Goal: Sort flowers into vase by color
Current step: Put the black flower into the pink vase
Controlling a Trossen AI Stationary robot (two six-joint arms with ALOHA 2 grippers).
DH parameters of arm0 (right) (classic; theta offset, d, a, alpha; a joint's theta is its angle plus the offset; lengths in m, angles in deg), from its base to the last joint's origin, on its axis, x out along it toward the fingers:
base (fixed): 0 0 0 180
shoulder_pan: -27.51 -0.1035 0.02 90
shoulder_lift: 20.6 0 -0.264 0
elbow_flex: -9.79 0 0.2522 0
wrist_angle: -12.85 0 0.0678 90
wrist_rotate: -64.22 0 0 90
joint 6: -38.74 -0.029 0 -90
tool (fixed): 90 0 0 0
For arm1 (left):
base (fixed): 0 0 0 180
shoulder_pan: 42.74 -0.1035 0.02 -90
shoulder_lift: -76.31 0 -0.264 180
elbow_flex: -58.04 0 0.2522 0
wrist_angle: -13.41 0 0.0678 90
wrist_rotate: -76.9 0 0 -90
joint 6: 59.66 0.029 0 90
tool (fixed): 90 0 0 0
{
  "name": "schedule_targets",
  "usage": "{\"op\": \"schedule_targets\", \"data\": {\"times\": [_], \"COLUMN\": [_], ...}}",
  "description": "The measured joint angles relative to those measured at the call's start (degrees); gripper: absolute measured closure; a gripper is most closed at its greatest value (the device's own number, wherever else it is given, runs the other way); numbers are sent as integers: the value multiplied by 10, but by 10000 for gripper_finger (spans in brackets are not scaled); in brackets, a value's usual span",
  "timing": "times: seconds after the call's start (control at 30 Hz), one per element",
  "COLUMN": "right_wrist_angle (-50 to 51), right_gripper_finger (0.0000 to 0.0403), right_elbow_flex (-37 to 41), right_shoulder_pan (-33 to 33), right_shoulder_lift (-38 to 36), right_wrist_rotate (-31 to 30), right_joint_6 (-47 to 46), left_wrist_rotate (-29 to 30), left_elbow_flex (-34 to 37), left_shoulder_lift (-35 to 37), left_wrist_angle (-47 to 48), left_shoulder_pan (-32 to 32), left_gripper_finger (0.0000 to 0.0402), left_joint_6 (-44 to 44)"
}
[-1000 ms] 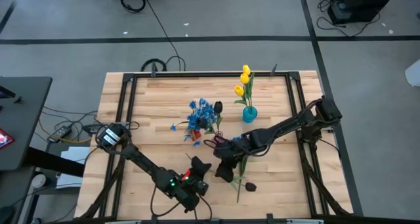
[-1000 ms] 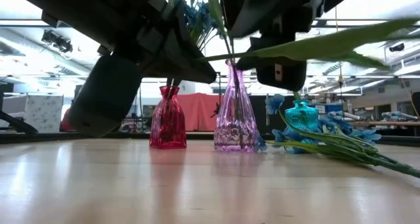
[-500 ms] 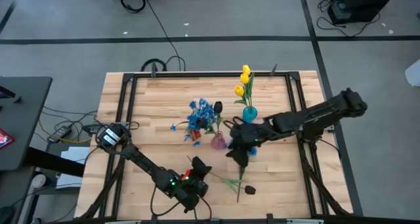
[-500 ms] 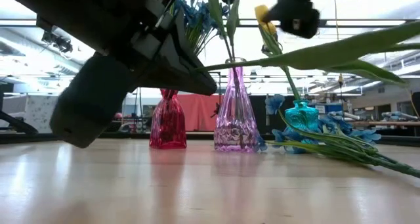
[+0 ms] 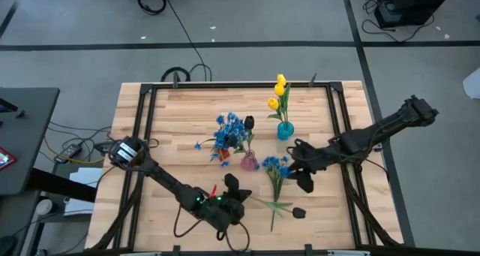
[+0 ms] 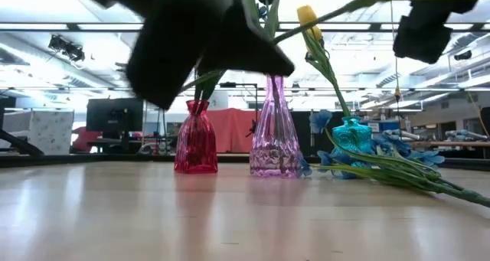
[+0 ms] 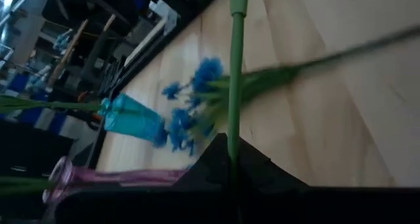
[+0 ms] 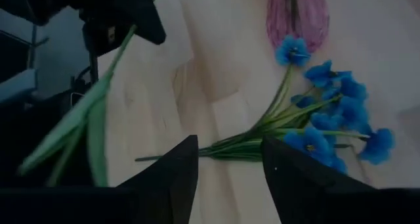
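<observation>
Left gripper (image 5: 231, 190) jaws clamped on green-stemmed dark tulip (image 5: 298, 211), lifted off wooden worktop (image 5: 180, 121). Right gripper (image 5: 305, 182) jaws parted, empty, above blue blossom bunch (image 5: 276, 166).

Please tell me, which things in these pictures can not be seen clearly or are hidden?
- Left gripper: low view, only a dark blur at the top; whether it clamps the green stem is hidden in the left wrist view.
- Dark tulip bud: high view, too small for detail.
- Red vase: high view, covered by blue blossoms.
- Right gripper: low view, cut off by the top edge.
</observation>
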Motion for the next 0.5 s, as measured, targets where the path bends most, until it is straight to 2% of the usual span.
{"op": "schedule_targets", "data": {"times": [0.2, 0.33, 0.4, 0.5], "right_wrist_angle": [-83, -123, -143, -211], "right_gripper_finger": [239, 241, 242, 242], "right_elbow_flex": [70, 87, 87, 87], "right_shoulder_pan": [-59, -99, -118, -145], "right_shoulder_lift": [-56, -68, -71, -69], "right_wrist_rotate": [-54, -77, -101, -137], "right_joint_6": [27, 55, 86, 183], "left_wrist_rotate": [-26, -49, -50, -51], "left_elbow_flex": [0, 0, 0, 0], "left_shoulder_lift": [8, 8, 8, 8], "left_wrist_angle": [-93, -181, -226, -309], "left_shoulder_pan": [-7, -8, -7, -9], "left_gripper_finger": [394, 394, 394, 394], "left_joint_6": [41, 48, 49, 55]}}
